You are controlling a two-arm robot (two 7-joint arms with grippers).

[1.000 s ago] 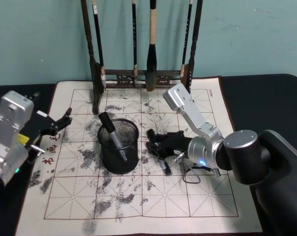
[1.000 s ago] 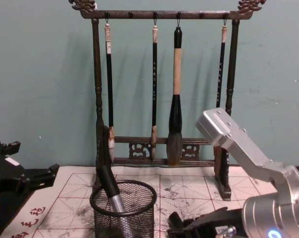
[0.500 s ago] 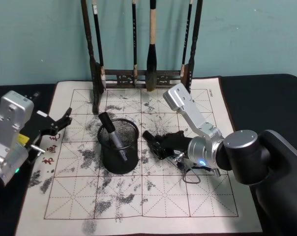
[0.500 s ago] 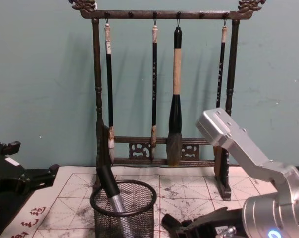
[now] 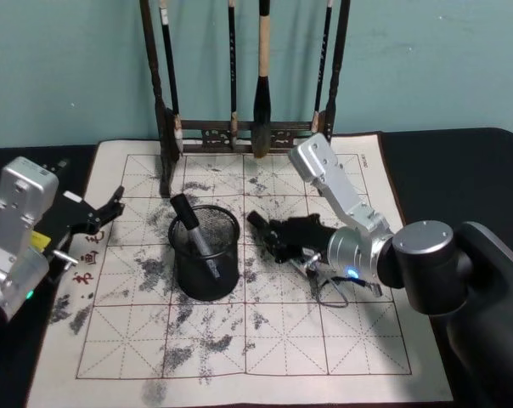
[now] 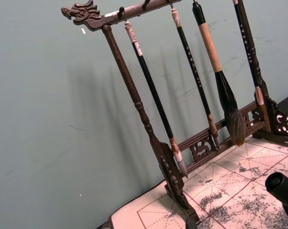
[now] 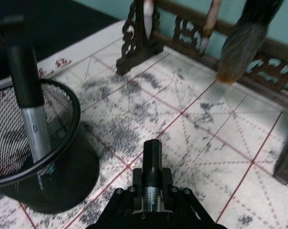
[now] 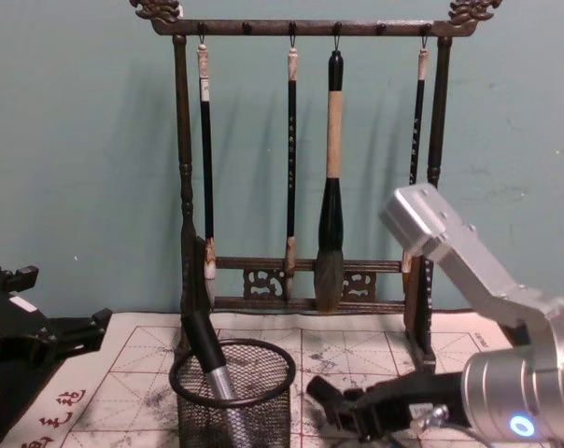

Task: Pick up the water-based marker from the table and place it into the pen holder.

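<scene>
A black water-based marker [image 5: 263, 230] is held off the mat, my right gripper [image 5: 282, 243] shut on it just to the right of the pen holder [image 5: 178, 270]. In the right wrist view the marker [image 7: 152, 155] sticks out between the fingers of the right gripper [image 7: 152, 180], pointing past the mesh pen holder [image 7: 67, 162]. Another black-and-silver marker [image 5: 194, 234] leans inside the holder. From the chest view the marker tip [image 8: 320, 395] hangs level with the holder's rim [image 8: 233, 347]. My left gripper [image 5: 97, 213] is parked open at the mat's left edge.
A tall dark wooden brush rack [image 5: 167, 127] with several hanging brushes stands at the back of the ink-stained grid mat [image 5: 239, 340]. Its right foot [image 8: 420, 345] is behind my right arm. Black tabletop [image 5: 460, 170] surrounds the mat.
My right gripper has lifted the marker off the mat and risen a little, moving slightly toward the rack. The left arm has not moved.
</scene>
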